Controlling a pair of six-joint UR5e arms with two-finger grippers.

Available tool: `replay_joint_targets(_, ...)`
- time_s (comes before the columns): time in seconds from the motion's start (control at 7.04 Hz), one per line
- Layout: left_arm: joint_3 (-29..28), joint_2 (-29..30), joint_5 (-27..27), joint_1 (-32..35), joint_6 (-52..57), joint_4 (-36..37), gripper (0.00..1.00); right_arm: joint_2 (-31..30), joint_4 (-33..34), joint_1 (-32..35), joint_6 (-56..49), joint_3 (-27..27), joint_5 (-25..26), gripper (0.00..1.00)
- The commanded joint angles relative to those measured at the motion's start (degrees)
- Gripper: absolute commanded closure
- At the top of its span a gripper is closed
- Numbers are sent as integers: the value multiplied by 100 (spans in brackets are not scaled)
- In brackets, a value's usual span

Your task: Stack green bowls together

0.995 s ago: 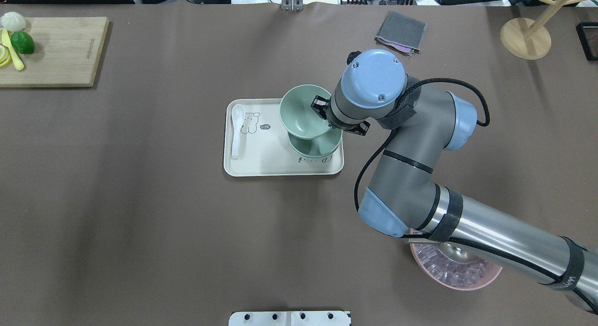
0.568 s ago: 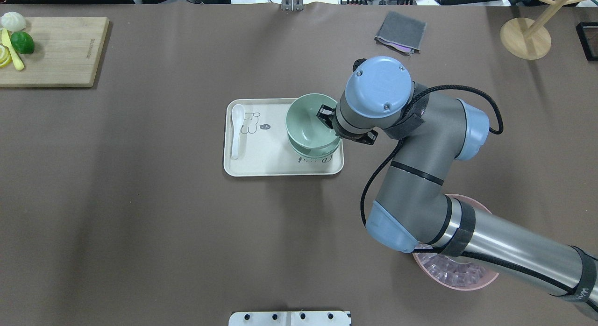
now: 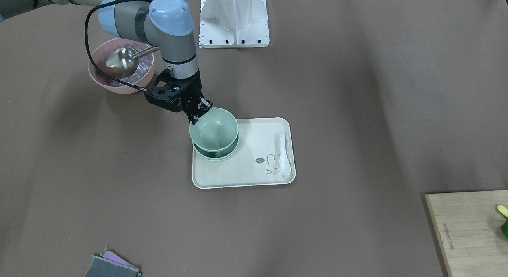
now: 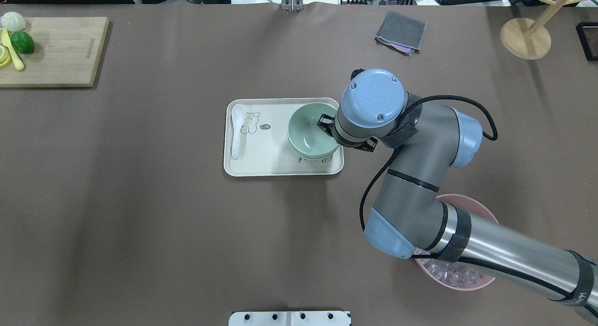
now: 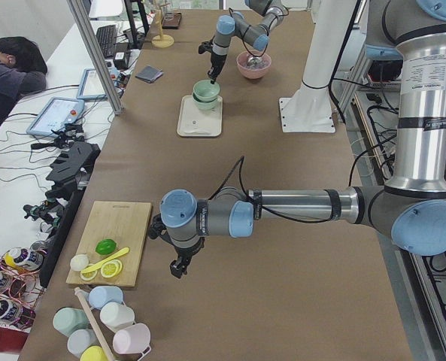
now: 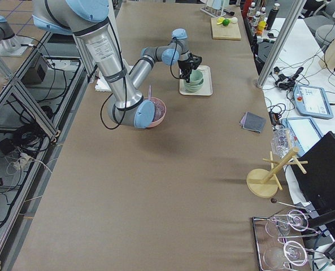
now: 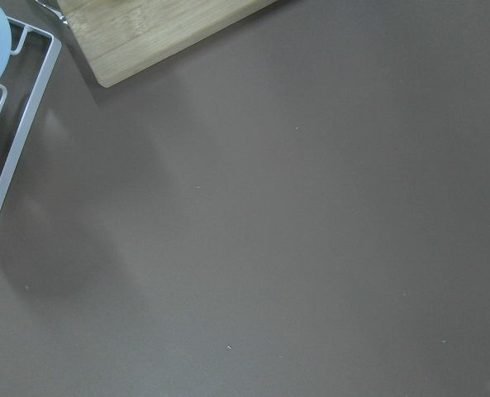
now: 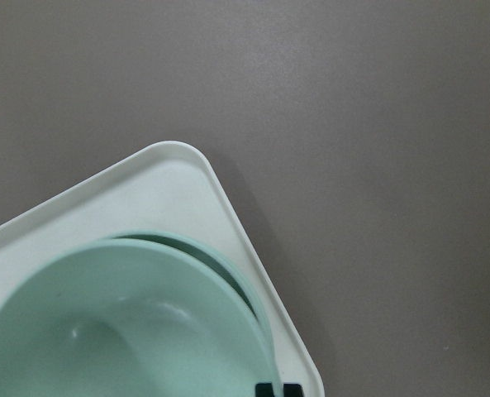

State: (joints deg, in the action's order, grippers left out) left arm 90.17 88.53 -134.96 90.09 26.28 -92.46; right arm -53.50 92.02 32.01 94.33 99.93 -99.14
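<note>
Left gripper hangs over the table beside the cutting board; its opening cannot be told. Over the tray, right of the white spoon, the top green bowl is held just above the stacked green bowls, its rim pinched by the right gripper.

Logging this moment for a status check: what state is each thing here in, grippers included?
top green bowl: upright, held just above the ones below, rim gripped.
lower green bowls: stacked upright on the tray.
right gripper: shut on top green bowl's rim.
left gripper: open or shut, cannot tell.
white spoon: lying flat on the tray.
pink bowl: holds ice cubes and a metal scoop.
</note>
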Motion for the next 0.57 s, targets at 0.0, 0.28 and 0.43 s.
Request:
replay_joint_targets(0.0, 0, -3, -4, 0, 0, 0, 1, -38, 0, -19, -3, -26, 0, 100)
replay_joint_targets(0.28, 0, -3, 5, 0, 0, 0, 1, -12, -9, -20, -20, -114, 0, 100)
replay_joint_targets(0.43, -8, -3, -4, 0, 0, 0, 1, 6, -9, -20, -20, -105, 9, 100)
